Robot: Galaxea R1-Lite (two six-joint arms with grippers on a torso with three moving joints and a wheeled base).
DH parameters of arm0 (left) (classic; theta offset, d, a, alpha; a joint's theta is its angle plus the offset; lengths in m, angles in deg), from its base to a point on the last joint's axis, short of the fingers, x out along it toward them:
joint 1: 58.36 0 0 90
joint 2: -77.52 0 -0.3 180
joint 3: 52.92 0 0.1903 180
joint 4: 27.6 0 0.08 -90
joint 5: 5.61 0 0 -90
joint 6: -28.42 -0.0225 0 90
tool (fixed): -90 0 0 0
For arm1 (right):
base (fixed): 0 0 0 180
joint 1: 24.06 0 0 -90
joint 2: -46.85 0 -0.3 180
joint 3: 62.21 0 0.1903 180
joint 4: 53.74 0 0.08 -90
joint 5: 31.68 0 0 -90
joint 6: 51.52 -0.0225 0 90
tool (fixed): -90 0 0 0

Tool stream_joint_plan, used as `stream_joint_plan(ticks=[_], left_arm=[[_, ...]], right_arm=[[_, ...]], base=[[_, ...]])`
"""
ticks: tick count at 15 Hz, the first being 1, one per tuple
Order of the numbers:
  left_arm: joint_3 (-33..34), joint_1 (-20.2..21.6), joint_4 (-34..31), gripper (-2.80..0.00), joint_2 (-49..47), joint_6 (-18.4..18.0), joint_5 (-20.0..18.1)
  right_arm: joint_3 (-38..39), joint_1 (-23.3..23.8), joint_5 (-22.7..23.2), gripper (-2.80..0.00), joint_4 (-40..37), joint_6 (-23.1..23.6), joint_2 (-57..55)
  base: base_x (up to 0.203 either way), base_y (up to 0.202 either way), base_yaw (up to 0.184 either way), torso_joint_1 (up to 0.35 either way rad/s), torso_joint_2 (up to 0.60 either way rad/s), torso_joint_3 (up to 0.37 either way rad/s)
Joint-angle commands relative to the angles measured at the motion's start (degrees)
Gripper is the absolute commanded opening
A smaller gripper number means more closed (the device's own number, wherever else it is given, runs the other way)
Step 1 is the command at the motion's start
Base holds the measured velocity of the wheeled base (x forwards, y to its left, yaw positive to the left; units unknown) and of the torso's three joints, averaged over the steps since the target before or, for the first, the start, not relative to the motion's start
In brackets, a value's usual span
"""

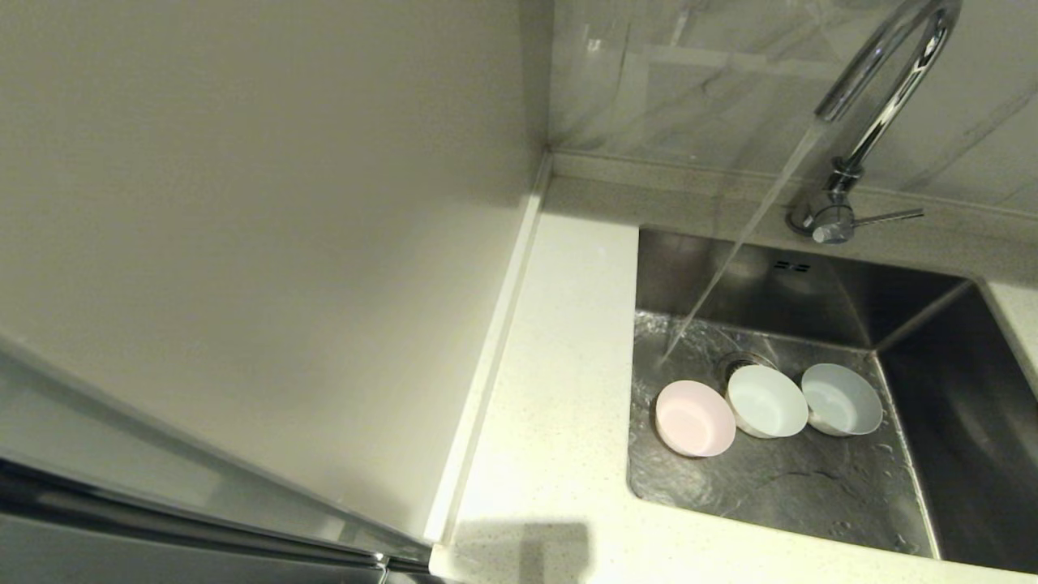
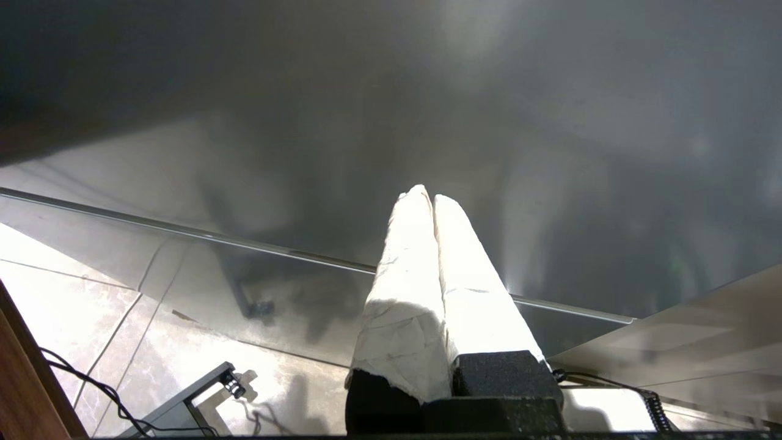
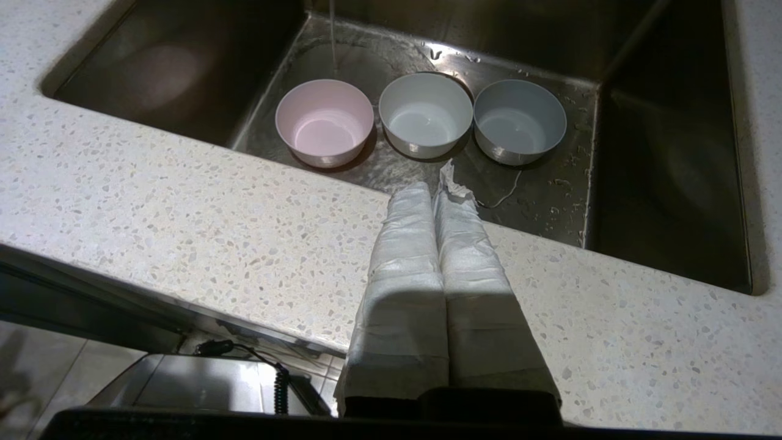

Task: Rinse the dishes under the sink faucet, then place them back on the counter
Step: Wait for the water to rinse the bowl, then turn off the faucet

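Right gripper [image 3: 434,194] closed, empty, over speckled counter [image 3: 183,208]. Beyond it in wet sink [image 3: 550,183]: pink bowl [image 3: 324,119], mint-white bowl [image 3: 426,113], blue-grey bowl [image 3: 519,117] in a row. Faucet [image 1: 880,89] running. Left gripper [image 2: 432,198] closed, low beside a grey panel [image 2: 550,122], tile floor [image 2: 73,305] below.

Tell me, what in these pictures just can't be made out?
- Drain strainer: head view, mostly hidden behind the mint-white bowl.
- Faucet: head view, its arch top is cut off by the frame edge.
- Right part of the sink: head view, in deep shadow and cut by the edge.
- Both arms: absent from the head view. The left gripper and right gripper show only in their wrist views.
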Motion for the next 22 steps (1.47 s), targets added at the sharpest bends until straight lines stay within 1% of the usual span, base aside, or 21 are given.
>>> stream_joint_plan(ticks=[1,5,7,9,11,14,19,20,22], left_arm=[[0.00,0.00,0.02,-2.80,0.19,0.03,0.03],[0.00,0.00,0.02,-2.80,0.18,0.03,0.03],[0.00,0.00,0.02,-2.80,0.18,0.03,0.11],[0.00,0.00,0.02,-2.80,0.18,-0.05,0.03],[0.00,0.00,0.02,-2.80,0.18,0.03,0.03],[0.00,-0.01,0.02,-2.80,0.18,0.03,0.03],[0.00,0.00,0.02,-2.80,0.18,-0.05,0.03],[0.00,0.00,0.02,-2.80,0.24,0.03,0.03],[0.00,-0.09,0.02,-2.80,0.18,0.03,0.03]], right_arm=[[0.01,0.00,0.11,-2.80,-0.08,-0.04,-0.07],[-0.74,0.00,-0.15,-2.80,-0.07,0.18,-0.07],[-4.56,0.00,-0.06,-2.80,-1.14,0.14,-1.14],[-9.63,0.00,0.06,-2.80,-1.82,-0.20,-5.55],[-14.30,-0.04,0.11,-2.80,-1.84,-0.66,-12.39],[-21.40,-0.04,0.16,-2.80,-0.73,-4.23,-25.63],[-30.55,0.24,-0.15,-2.80,6.03,-8.78,-44.24],[-33.03,0.89,-0.43,-2.80,6.89,-10.17,-47.92],[-38.33,4.73,-0.45,-2.80,7.74,-12.41,-54.87]], base=[[0.000,0.000,0.000,0.000,0.00,0.000],[0.000,0.000,0.000,0.000,0.00,0.000],[0.000,0.000,0.000,0.000,0.00,0.000],[0.000,0.000,0.000,0.000,0.00,0.000],[0.000,0.000,0.000,0.000,0.00,0.000],[0.000,0.000,0.000,0.000,0.00,0.000],[0.000,0.000,0.000,0.000,0.00,0.000],[0.000,0.000,0.000,0.000,0.00,0.000],[0.000,0.000,0.000,0.000,0.00,0.000]])
